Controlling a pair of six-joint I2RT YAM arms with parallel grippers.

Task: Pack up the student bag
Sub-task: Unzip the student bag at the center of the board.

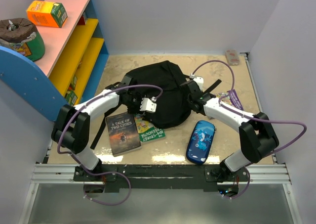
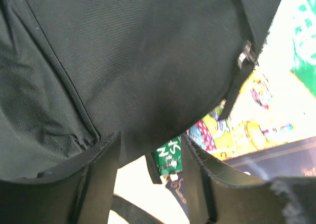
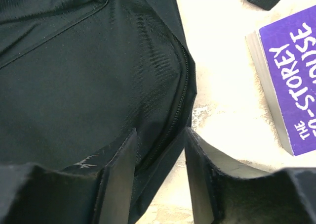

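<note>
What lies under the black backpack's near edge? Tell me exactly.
A thin green and yellow illustrated book sticks out from beneath the large floppy black fabric backpack; its far part is covered. Whatever else lies under the bag is hidden.

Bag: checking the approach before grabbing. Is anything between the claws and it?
Nothing visible. The left claw and right claw both sit right at the bag, jaws apart, its black fabric directly ahead of them.

Bright, even light with soft shadows; left wrist view is blurred, colours washed out.
</note>
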